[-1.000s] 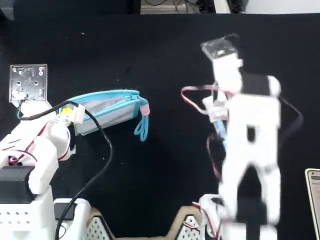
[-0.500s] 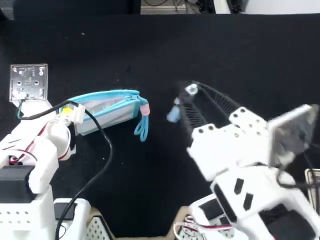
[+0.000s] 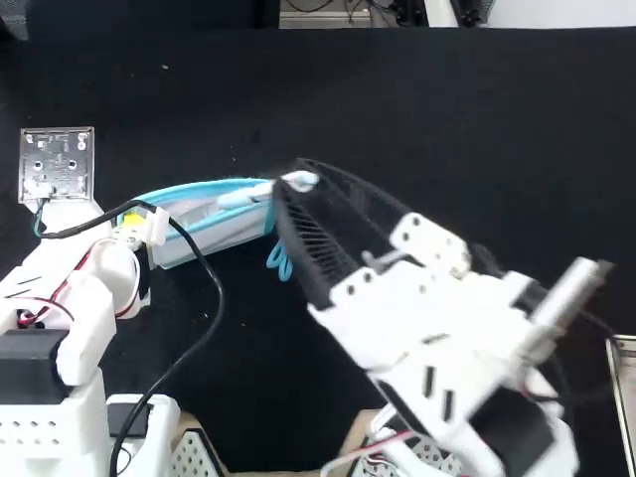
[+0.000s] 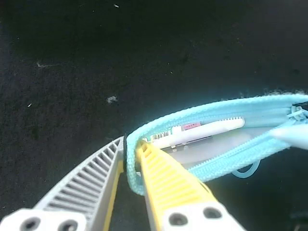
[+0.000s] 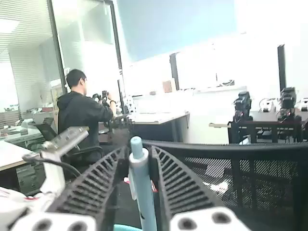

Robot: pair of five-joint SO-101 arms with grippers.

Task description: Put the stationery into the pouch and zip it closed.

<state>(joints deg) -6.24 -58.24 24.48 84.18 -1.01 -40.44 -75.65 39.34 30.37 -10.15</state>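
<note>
Right gripper (image 3: 288, 187) clasps the pen (image 5: 141, 192) at the pouch (image 3: 209, 227) mouth — left gripper (image 4: 131, 147) pinches its rim.

This looks like a robotics lab inside an open office. The table (image 3: 417, 89) is draped in black cloth, with cables (image 3: 328, 8) lying beyond its edge at 12 o'clock. The room behind has glass partitions (image 5: 82, 53), a long desk (image 5: 154, 118), and dark devices (image 5: 288, 100) standing on another desk (image 5: 262, 126).

Your white left arm (image 3: 70, 318) trails a black cable (image 3: 219, 293); your left gripper (image 4: 131, 153) pairs yellow and grey ribbed fingers (image 4: 168, 185). Your white right arm (image 3: 437, 328) carries black ribbed fingers (image 5: 94, 185).
</note>
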